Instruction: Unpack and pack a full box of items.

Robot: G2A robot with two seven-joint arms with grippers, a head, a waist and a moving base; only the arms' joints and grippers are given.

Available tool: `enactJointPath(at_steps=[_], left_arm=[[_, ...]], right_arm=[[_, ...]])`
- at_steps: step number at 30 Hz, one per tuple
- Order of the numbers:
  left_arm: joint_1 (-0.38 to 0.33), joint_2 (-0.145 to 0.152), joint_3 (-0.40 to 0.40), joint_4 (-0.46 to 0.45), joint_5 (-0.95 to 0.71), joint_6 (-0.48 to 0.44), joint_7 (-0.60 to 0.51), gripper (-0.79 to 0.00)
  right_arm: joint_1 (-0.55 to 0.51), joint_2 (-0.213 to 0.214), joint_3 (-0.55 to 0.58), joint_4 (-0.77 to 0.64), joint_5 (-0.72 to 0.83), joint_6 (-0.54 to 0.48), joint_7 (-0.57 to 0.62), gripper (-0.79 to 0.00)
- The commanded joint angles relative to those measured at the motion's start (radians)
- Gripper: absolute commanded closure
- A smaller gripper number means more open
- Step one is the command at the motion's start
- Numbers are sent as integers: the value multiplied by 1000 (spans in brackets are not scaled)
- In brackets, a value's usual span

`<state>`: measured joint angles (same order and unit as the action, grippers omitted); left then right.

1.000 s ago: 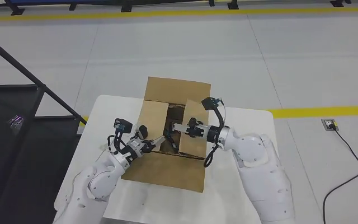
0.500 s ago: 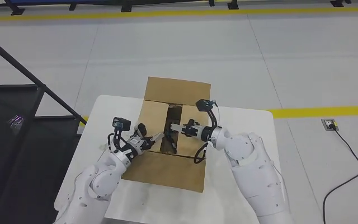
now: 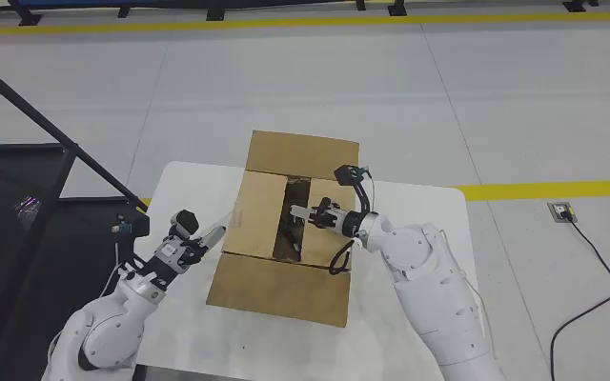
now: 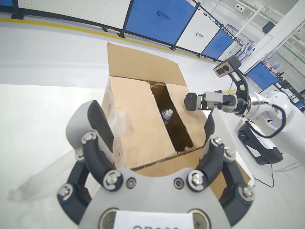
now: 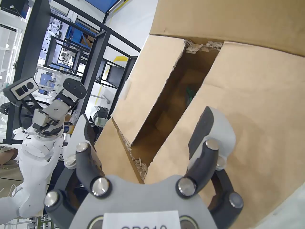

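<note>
Bright, even light; bowed wrist-view edges

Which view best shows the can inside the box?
The left wrist view: the can shows clearly through the gap between the box flaps. From the top the gap is a dark slot; the right wrist view's interior is too shadowed to tell.

The box (image 4: pixel 140 120) keeps nearly all its contents dark under its two top flaps. Through the slot between them the left wrist view gives just the capped top of a can (image 4: pixel 167 113), its body lost below, and the right wrist view gives something green (image 5: pixel 191 91) too dim to name. There the box runs off the picture's edges, whether one finger (image 5: pixel 88 131) of the right claw (image 5: pixel 146 120) touches the flap beside it cannot be told, and a pale see-through thing (image 4: pixel 33 184) on the worktop (image 4: pixel 35 110) is too blurred to identify.
</note>
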<state>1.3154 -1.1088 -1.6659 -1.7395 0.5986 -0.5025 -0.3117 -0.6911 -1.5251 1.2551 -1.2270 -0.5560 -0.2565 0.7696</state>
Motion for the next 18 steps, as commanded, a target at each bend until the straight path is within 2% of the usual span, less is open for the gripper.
enactJointPath(at_steps=[1, 6, 9, 12, 18], left_arm=[[45, 7, -48, 14, -26, -54, -23, -785], [106, 26, -112, 70, -141, -183, -179, -785], [123, 35, -113, 94, -193, -242, -256, -785], [123, 44, -93, 109, -273, -300, -342, -785], [92, 56, -47, 152, -357, -282, -447, -785]], right_arm=[[-4, 3, 2, -15, -13, 1, -3, -785], [-4, 3, 2, -15, -13, 1, -3, -785], [-4, 3, 2, -15, -13, 1, -3, -785], [-24, 1, 7, -35, -1, 46, -101, -785], [-28, -2, 39, -27, 102, 58, -234, -785]])
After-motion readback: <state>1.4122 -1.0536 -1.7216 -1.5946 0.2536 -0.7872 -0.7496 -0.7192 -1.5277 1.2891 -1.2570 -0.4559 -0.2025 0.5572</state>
